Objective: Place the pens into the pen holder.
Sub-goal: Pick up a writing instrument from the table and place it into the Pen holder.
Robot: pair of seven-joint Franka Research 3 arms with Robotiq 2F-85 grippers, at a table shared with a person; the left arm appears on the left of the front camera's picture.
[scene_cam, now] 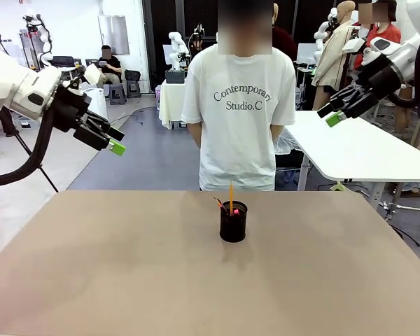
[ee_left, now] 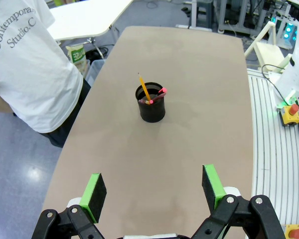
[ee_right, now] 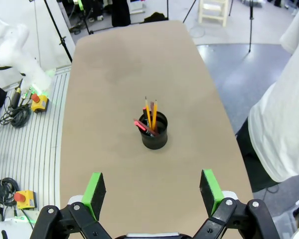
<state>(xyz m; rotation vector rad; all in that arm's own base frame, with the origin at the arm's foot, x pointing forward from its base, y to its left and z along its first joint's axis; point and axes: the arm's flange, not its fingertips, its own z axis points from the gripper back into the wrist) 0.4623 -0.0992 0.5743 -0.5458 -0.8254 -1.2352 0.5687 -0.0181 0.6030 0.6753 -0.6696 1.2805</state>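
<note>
Pens (scene_cam: 229,201) stand inside pen holder (scene_cam: 233,222) at mid-table (scene_cam: 91,280), person behind with hands back. Left gripper (scene_cam: 110,139) and right gripper (scene_cam: 330,112) raised at sides, jaws wide, empty (task looks finished). Next move: probably none.

The table (scene_cam: 126,280) presents a smooth, matt tan surface with no visible grain or glare, and the pen holder (scene_cam: 233,222) on it is matt black, appearing as fine mesh, though its weave is hard to resolve at this range. The pens (ee_left: 150,94) read as a yellow-orange pencil with a painted, slightly glossy shaft and darker sticks with bright pinkish-red ends, probably plastic. The left end effector (ee_left: 154,189) and right end effector (ee_right: 152,188) have matt black housings with matt green pads (ee_left: 95,190), the arm casings (scene_cam: 14,84) are glossy white plastic, and the person's T-shirt (scene_cam: 238,119) is soft white cloth with dark print.
</note>
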